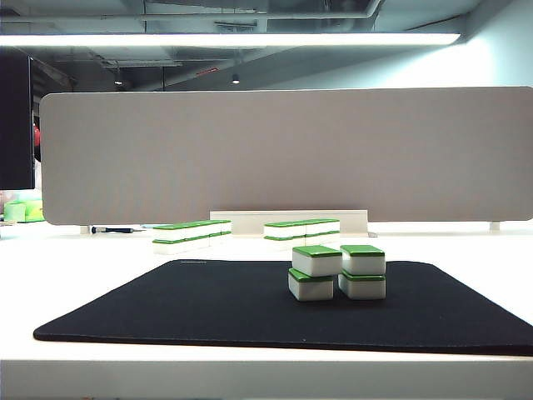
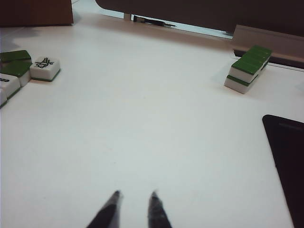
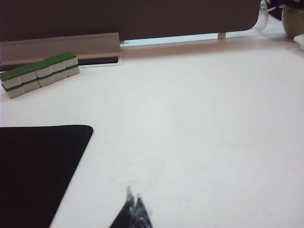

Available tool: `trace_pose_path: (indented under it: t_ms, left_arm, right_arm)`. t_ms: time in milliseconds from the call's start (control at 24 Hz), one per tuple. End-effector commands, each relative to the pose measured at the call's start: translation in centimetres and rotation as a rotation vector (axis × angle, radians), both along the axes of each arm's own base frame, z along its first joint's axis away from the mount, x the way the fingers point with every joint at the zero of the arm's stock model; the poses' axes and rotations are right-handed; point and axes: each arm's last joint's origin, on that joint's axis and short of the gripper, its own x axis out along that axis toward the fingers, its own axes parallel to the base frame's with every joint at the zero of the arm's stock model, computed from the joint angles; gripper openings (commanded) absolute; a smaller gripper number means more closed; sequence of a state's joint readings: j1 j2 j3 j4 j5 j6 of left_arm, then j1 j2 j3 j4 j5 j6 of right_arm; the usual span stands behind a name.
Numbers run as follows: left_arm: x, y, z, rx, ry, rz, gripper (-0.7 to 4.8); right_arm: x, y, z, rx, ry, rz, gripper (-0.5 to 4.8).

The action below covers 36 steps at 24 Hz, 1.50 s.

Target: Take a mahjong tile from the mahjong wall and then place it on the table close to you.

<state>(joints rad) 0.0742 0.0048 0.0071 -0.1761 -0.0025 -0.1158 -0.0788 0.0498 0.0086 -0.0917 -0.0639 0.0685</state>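
My table (image 1: 83,275) is smooth, glossy white. The mat (image 1: 208,308) on it looks like matt black cloth. The mahjong wall (image 3: 40,73) tiles seem smooth plastic, white with shiny green tops. My left gripper (image 2: 134,202) fingertips look dark and matt.

green-topped white mahjong wall (image 1: 337,273), black mat (image 1: 250,304).

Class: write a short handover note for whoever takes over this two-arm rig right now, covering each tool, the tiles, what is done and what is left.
Left tool: slightly parted, empty, above bare glossy white table.
Right tool: shut, empty, over the table beside the black fabric mat.
Mahjong wall of green-topped white tiles: at the table's far side, two high. Four more such tiles are stacked on the mat.
Done: unclear; no tile held.
Left: take a wall tile, set it on the near table.
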Motion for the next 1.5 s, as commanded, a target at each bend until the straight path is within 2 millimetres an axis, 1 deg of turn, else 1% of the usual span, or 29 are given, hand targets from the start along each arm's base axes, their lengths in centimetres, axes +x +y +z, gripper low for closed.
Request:
trace_pose_path:
  t_ms: [42, 125, 208, 250, 500, 1499]
  left_arm:
    - [-0.01, -0.01, -0.11, 0.002, 0.011, -0.006, 0.75]
    - [-0.01, -0.01, -0.11, 0.002, 0.011, -0.005, 0.75]
    - [-0.01, -0.01, -0.11, 0.002, 0.011, -0.005, 0.75]
    - [-0.01, -0.01, -0.11, 0.002, 0.011, -0.005, 0.75]
    - [-0.01, -0.01, -0.11, 0.002, 0.011, -0.005, 0.75]
    - [-0.01, -0.01, -0.11, 0.002, 0.011, -0.006, 0.75]
  right_arm:
    - [-0.1, -0.01, 0.11, -0.004, -0.023, -0.004, -0.01]
    - [-0.23, 0.0, 0.16, -0.006, -0.033, -0.005, -0.01]
    - [-0.31, -0.04, -0.14, -0.013, -0.003, -0.02, -0.01]
    - [-0.37, -0.03, -0.57, -0.024, 0.043, -0.017, -0.01]
    - [-0.38, -0.09, -0.57, -0.051, 0.044, -0.035, -0.01]
    - [-0.37, -0.07, -0.55, -0.05, 0.042, -0.033, -0.01]
